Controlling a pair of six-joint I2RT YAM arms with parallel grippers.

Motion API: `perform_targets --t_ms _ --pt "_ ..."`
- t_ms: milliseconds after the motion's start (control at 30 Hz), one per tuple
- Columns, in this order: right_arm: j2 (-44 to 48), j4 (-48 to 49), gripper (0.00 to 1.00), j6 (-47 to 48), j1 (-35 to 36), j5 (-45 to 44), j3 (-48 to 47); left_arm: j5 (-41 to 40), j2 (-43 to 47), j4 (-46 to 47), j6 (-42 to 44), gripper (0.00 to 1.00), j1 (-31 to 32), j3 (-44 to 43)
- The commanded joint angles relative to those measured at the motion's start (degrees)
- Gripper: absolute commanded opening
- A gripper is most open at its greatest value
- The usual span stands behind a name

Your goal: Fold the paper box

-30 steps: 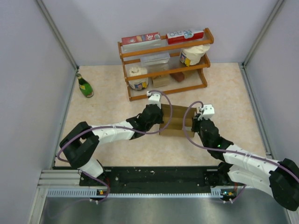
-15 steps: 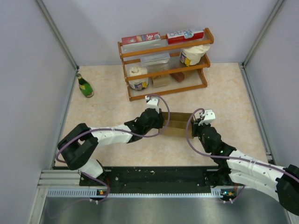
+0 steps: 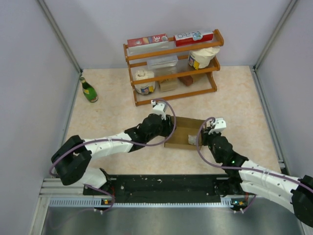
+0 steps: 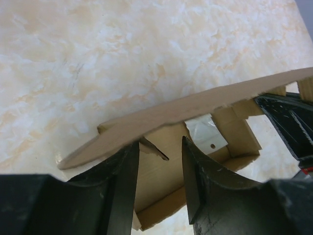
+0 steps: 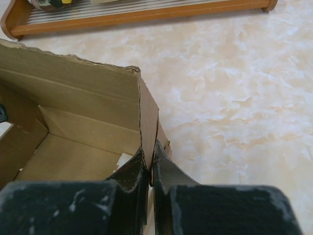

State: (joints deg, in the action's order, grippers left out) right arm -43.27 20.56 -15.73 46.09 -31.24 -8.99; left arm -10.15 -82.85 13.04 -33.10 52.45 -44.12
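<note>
Top view: paper box [image 3: 183, 129] sits on the table [image 3: 112, 107] between the two arms, open side up, in front of the wooden rack [image 3: 172, 78]. Left tool [image 3: 165, 133] is at the box's left end, right tool [image 3: 203, 136] at its right end. Two red cartons lie on the rack's top shelf. The left carton [image 3: 146, 40] reads "30". The print on the right carton [image 3: 193, 36] is only partly readable. Green bottle [image 3: 89, 90] stands far left, label unreadable.

Left wrist: left tool's jaws are parted and clamp nothing. A brown flap edge crosses just past the fingertips [image 4: 126, 169], with the box interior visible through the gap. No print on the cardboard.

Right wrist: right tool is clenched on the box's thin end wall at the corner. The corrugated inside is plain, no markings.
</note>
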Motion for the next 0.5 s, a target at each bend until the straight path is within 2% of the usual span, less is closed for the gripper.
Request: perform_targets --t_ms 0,400,467 --pt "0.81 5.11 0.0 -2.38 3.04 5.32 0.55 8.57 3.48 5.07 -2.4 0.44 2.05 1.66" --pt "3.8 3.79 0.0 -3.35 5.77 2.33 3.37 9.89 7.26 5.15 -2.76 0.45 2.05 7.55" --pt "4.15 3.44 0.0 -3.52 6.12 1.8 3.72 12.08 7.96 5.68 -2.93 0.45 2.05 8.34"
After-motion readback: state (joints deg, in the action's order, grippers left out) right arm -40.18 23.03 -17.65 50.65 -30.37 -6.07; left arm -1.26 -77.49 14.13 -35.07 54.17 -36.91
